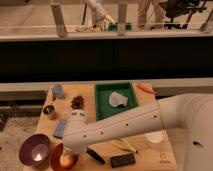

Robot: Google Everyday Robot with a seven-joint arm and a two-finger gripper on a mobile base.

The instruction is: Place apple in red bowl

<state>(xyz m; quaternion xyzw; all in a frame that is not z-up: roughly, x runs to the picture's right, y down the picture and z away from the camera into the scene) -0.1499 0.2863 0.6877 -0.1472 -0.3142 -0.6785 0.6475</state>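
One view takes in the whole counter (148, 156). The arm reaches in from 3 o'clock and ends with the gripper (69, 151) low over the red bowl (56, 159), which sits at the counter's 7 o'clock corner. A small pale round shape inside the rim, right under the gripper, looks to be the apple (65, 161). The wrist hides the jaws, so I cannot tell how far open they stand or whether they grip the fruit. The purple bowl (33, 148) stands just beside the red one at its 9 o'clock.

What could go wrong, as I judge it:
- If the gripper lifts away at a slant, it could catch the rim and tip the red bowl off the corner.
- A release made off-centre toward 9 o'clock could let the apple roll over the rim toward the purple bowl.
- A black tool (96, 156) at the bowl's 3 o'clock could be nudged by the wrist.
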